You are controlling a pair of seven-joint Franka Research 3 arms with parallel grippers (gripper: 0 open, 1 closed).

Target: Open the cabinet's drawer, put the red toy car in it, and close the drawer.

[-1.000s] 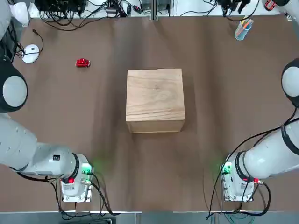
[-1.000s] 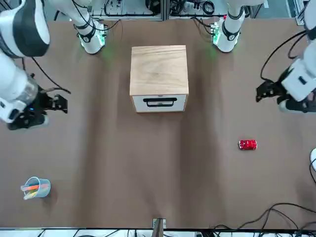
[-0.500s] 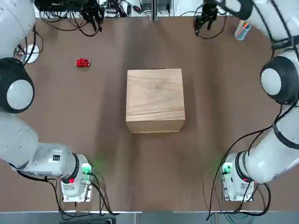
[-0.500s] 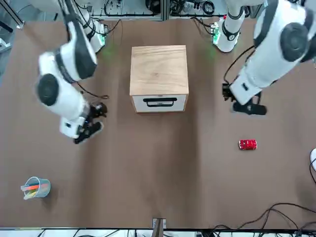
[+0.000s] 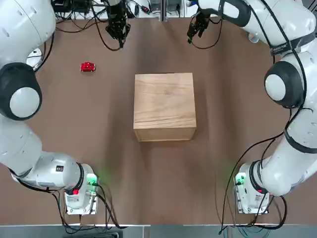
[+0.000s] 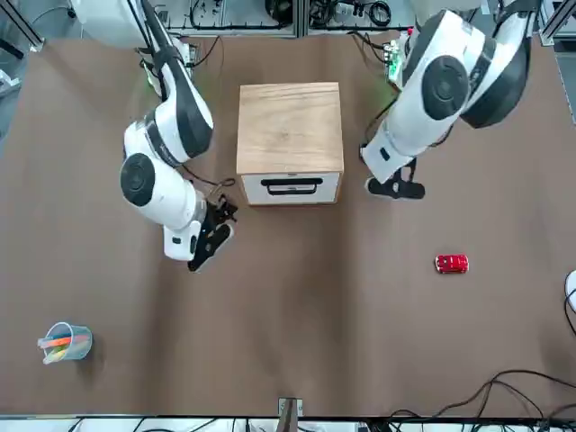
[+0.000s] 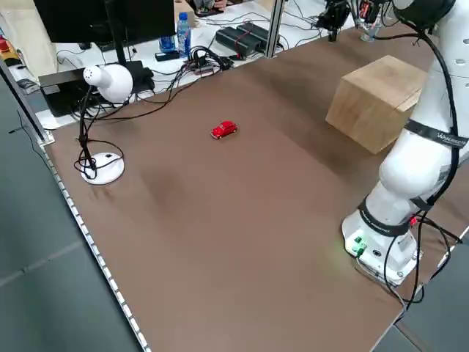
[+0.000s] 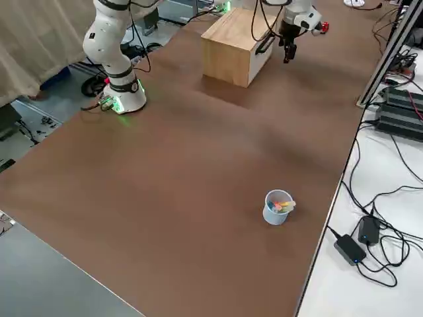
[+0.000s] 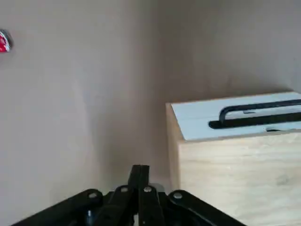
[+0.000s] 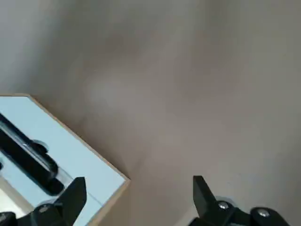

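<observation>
The left hand (image 9: 140, 172), closed and empty, hangs between the red toy car (image 9: 3, 42) and the cabinet (image 9: 240, 174).

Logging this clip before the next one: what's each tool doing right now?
Left tool: closed, holding nothing, out ahead of the cabinet.
Right tool: open, empty, near the drawer's front.

Open fingers (image 10: 207, 200), white drawer front (image 10: 77, 157) with black handle (image 10: 30, 157), wooden edge, brown table (image 10: 202, 94)
</observation>
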